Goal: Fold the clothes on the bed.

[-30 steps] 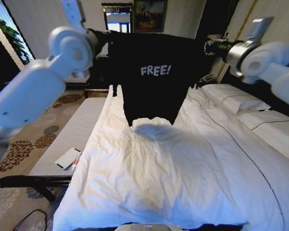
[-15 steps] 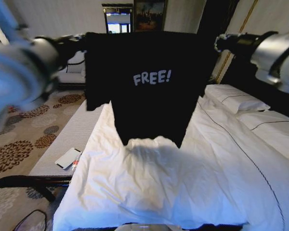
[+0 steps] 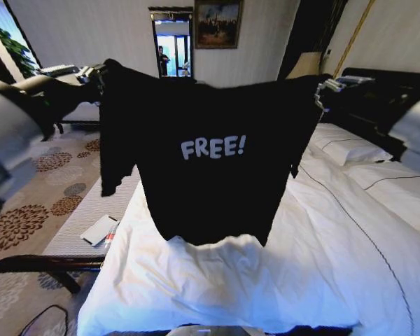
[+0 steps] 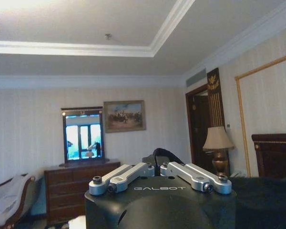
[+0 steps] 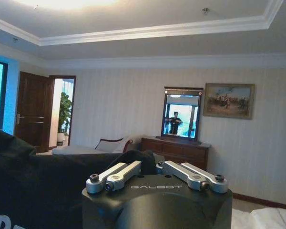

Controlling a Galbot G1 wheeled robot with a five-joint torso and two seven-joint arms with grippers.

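Note:
The clothes point(image 3: 210, 175), a black garment with white "FREE!" lettering, hang spread in the air above the bed point(image 3: 287, 280). My left gripper point(image 3: 98, 71) is shut on one top corner and my right gripper point(image 3: 327, 85) is shut on the other. One sleeve dangles below the left gripper, over the bed's left edge. The hem hangs just above the white duvet. In the left wrist view the left gripper point(image 4: 157, 167) pinches a fold of the black clothes point(image 4: 267, 200). The right gripper point(image 5: 149, 165) likewise pinches the clothes point(image 5: 28, 191) in the right wrist view.
A grey bench point(image 3: 105, 199) runs along the bed's left side with a flat white object point(image 3: 98, 229) on it. White pillows point(image 3: 346, 148) lie before the dark headboard point(image 3: 381, 78) at the right. A dresser with a mirror point(image 3: 171, 42) stands at the far wall.
The garment has come nearer to me and lower in view, its lettering now larger. Both arms have drawn back toward me, and the top edge sags a little more between the grippers.

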